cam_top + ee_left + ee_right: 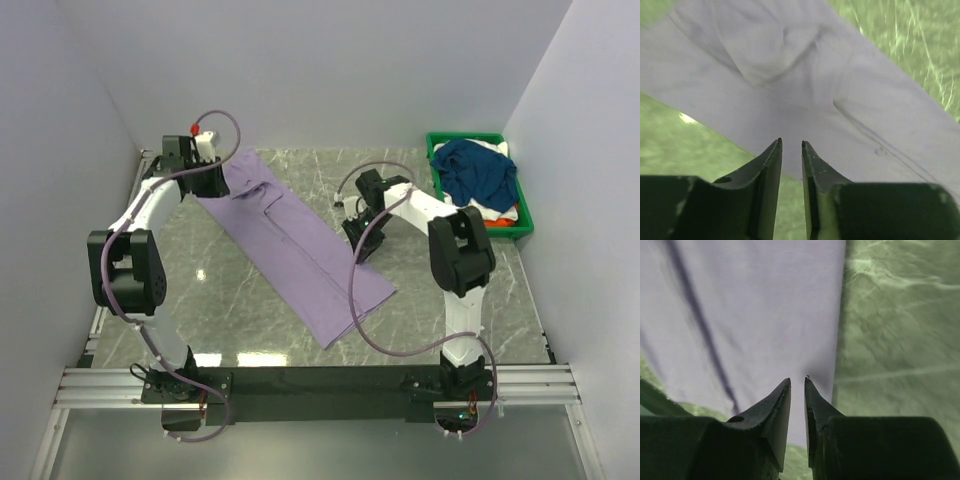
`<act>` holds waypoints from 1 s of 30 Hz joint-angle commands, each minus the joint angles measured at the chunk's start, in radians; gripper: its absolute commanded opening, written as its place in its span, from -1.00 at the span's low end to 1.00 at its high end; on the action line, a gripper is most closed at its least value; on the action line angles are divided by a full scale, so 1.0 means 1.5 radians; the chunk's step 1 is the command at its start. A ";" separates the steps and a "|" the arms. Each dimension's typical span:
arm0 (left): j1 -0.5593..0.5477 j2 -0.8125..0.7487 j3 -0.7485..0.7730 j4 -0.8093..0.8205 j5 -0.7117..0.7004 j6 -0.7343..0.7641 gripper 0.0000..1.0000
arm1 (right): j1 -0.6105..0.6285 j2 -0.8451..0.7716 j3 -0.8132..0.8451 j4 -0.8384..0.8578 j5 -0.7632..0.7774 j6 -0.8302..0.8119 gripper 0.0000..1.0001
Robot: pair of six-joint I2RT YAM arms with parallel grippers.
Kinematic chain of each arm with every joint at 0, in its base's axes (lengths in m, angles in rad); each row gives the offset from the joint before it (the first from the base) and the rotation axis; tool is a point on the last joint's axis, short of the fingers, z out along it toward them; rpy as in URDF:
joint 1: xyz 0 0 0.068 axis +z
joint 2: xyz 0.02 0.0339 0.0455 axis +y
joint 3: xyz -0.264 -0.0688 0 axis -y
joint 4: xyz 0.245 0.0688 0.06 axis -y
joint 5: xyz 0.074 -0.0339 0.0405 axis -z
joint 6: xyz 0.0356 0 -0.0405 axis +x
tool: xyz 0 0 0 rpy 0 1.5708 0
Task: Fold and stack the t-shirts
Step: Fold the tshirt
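The lavender t-shirt lies flat on the table as a long narrow strip, its sides apparently already turned in, running from about 11 o'clock down to 5 o'clock in the overhead view. The left gripper sits at the strip's 11 o'clock end, at the cloth's near edge, where a seam and soft creases show. The right gripper is beside the strip's 3 o'clock edge, about three quarters of the way down. Both claws have their jaws drawn close, leaving only a thin slit, and neither one pinches cloth. By my reading the lengthwise fold is done and the crosswise folds that would make a compact packet are left. At 2 o'clock the green bin holds the navy t-shirt heaped over a white garment and an orange one, all unfolded. No stack exists yet, so most of the job remains.
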 commanded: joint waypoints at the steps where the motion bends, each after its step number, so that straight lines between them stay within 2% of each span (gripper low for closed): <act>1: -0.004 -0.011 -0.072 0.047 0.017 -0.062 -0.46 | 0.015 0.032 0.015 0.009 0.005 -0.003 -0.52; 6: -0.004 -0.010 -0.109 0.063 0.015 -0.085 -0.49 | 0.043 0.031 -0.068 0.039 0.007 -0.001 -0.57; 9: -0.006 0.015 -0.099 0.058 0.016 -0.099 -0.52 | 0.080 0.007 -0.137 0.039 -0.033 0.003 -0.61; 13: -0.026 0.058 -0.071 0.044 0.013 -0.100 -0.52 | 0.178 -0.037 -0.212 0.032 -0.113 -0.011 -0.63; 14: -0.037 0.077 -0.065 0.040 0.002 -0.100 -0.52 | 0.193 -0.047 -0.221 0.012 -0.184 -0.021 -0.63; 17: -0.046 0.123 -0.025 0.022 -0.014 -0.101 -0.54 | 0.218 -0.059 -0.208 -0.031 -0.288 -0.054 -0.57; 21: -0.061 0.170 0.015 0.019 -0.032 -0.091 -0.54 | 0.203 -0.084 -0.179 -0.044 -0.290 -0.058 -0.47; 25: -0.081 0.236 0.086 0.001 -0.029 -0.076 -0.58 | 0.147 -0.114 -0.165 -0.034 -0.280 -0.034 -0.42; 30: -0.101 0.338 0.223 -0.009 -0.020 -0.092 -0.59 | 0.050 -0.115 -0.165 -0.019 -0.232 -0.021 -0.40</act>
